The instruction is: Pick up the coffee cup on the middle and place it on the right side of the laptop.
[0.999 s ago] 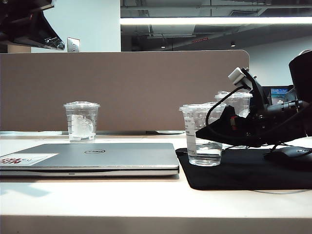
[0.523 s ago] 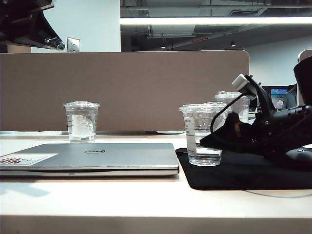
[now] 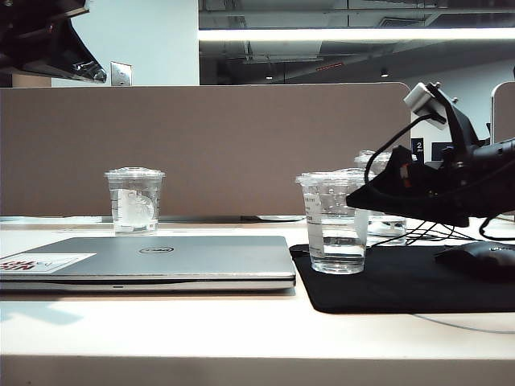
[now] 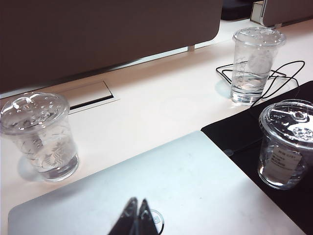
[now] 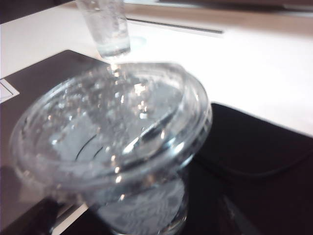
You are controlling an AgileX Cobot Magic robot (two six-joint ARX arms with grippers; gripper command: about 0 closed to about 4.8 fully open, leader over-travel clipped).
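While parked over the laptop (image 4: pixel 161 191), left gripper (image 4: pixel 137 215) pinched together, empty. Right gripper (image 3: pixel 358 195) spread wide beside the coffee cup (image 3: pixel 336 222), gripping nothing.

Right gripper (image 3: pixel 358 195) open, held level above table at right. Left gripper (image 4: pixel 137 215) fingertips together, pointing almost level, parked high at left.

Clear glossy plastic coffee cup (image 3: pixel 337 222), matt metallic laptop (image 3: pixel 153 259)
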